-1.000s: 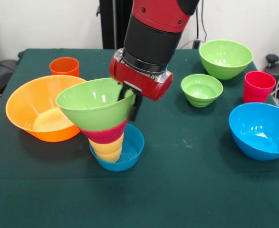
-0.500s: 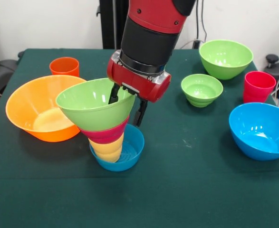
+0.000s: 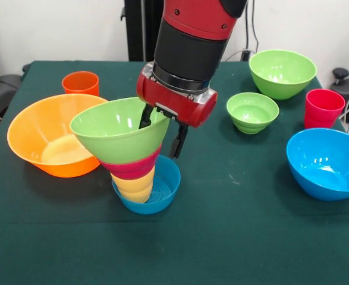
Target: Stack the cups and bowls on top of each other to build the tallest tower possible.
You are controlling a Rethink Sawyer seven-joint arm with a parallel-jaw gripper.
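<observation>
**Claw spread over the rim of a leaning four-piece tower**

The claw (image 3: 161,129) hangs from the red and black arm with its two dark fingers apart, straddling the rim of the big green bowl (image 3: 118,127) that tops the tower (image 3: 131,155). One finger sits inside the bowl, the other outside and lower down. Neither clearly presses the rim, so it seems to grip nothing.

The tower stands just below and to the picture's left of the claw. From the bottom it is a small blue bowl (image 3: 164,185), a yellow cup (image 3: 134,186), a small red bowl (image 3: 132,168), then the big green bowl. It leans toward the picture's left.

The pieces are glossy plastic, so probably light, stiff and slippery. A nudge could tip the leaning column. The thin rim, pinched wall-between-fingers, looks the best place to take hold.

Left of the claw, just beside the tower, sits the very wide orange bowl (image 3: 42,138), and beyond it an orange cup (image 3: 80,83). To the claw's right on the dark green counter (image 3: 233,237) lie a small green bowl (image 3: 252,111), a second big green bowl (image 3: 282,72), a red cup (image 3: 323,108) and a big blue bowl (image 3: 327,162), all well apart from the tower
</observation>
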